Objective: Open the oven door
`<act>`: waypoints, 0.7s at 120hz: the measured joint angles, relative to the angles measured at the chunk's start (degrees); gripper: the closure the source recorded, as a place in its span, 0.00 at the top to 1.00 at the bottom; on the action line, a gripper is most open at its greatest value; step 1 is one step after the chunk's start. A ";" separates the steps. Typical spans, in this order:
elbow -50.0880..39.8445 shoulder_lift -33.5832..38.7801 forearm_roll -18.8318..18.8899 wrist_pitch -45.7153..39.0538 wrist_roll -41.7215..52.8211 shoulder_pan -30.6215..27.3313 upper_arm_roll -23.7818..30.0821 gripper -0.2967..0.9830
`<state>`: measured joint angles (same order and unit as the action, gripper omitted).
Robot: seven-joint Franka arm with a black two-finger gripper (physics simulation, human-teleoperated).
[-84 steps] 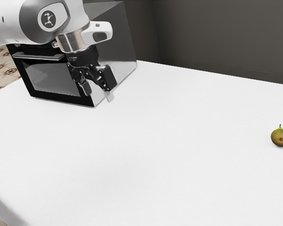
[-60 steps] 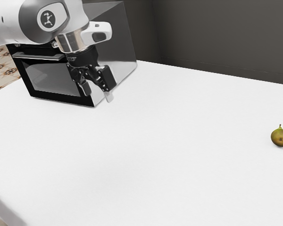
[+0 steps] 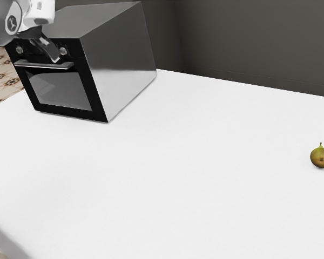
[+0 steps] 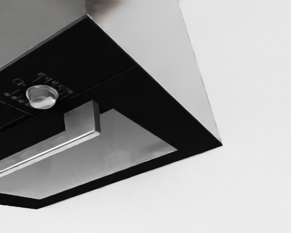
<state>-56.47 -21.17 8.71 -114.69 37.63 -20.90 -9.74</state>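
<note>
At the upper left of the exterior view, my black gripper [image 3: 53,55] is angled down beside the right-hand part of the oven's handle [image 3: 35,65], close to a control knob. Whether it touches the handle cannot be made out. The oven door [image 3: 59,89] is shut, with a grey window in a black frame. Seen from my wrist, the silver handle [image 4: 48,149] stands out from the door [image 4: 121,145], one squared end bracket showing near the middle of that view.
A round knob [image 4: 42,97] sits on the oven's black control panel above the handle. The oven's grey body [image 3: 119,59] rests on the white table [image 3: 178,178]. Far off at the exterior view's right lies a greenish-brown fruit [image 3: 321,157]. A dark wall [image 3: 259,43] stands behind.
My hand has moved up and toward the exterior view's left, from beside the oven's near corner to the handle's right-hand part. Oven, door and fruit have kept their places.
</note>
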 joint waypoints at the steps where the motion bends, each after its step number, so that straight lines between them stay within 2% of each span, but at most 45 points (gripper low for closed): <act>1: 0.12 -0.27 -0.10 -0.39 0.45 -0.12 0.14 0.77; 20: -0.66 -2.28 -0.99 -5.74 9.01 -0.48 2.09 0.77; 39: -6.96 -3.41 -1.70 -13.83 15.53 -0.85 2.09 0.77; 57: -7.51 -6.43 -1.97 -19.89 19.72 -1.79 2.02 0.77; 84: -6.77 -8.93 -2.07 -24.55 23.38 -4.47 1.92 0.77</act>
<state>-63.24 -30.10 6.64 -139.24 61.00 -25.37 -7.82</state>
